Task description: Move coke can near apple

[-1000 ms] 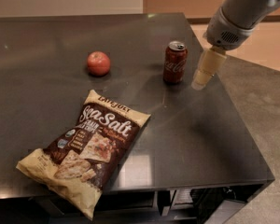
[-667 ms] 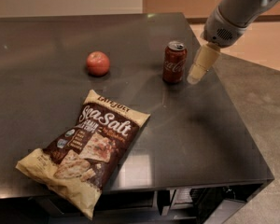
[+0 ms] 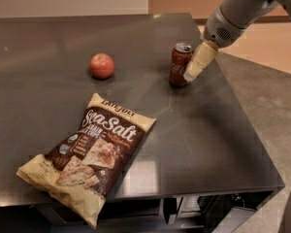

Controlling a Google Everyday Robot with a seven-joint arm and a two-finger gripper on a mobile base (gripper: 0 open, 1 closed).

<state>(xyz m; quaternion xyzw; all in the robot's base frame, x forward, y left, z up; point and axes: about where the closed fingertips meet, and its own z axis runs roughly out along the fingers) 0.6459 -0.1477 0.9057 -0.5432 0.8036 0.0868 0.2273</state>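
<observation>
The coke can (image 3: 179,64), dark red with white script and a silver top, stands upright on the dark table (image 3: 203,125), right of centre. The apple (image 3: 102,65), round and red, sits on the table well to the can's left. My gripper (image 3: 192,74) comes down from the upper right on a grey arm; its cream-coloured fingers (image 3: 200,62) are right at the can's right side, by its lower half.
A large brown and cream Sea Salt chip bag (image 3: 89,151) lies flat in the near left part of the table. The table's right edge (image 3: 247,125) runs just right of the can, with grey floor beyond.
My gripper has moved left, from a small gap beside the can to right against its right side. The can, apple and bag have not moved.
</observation>
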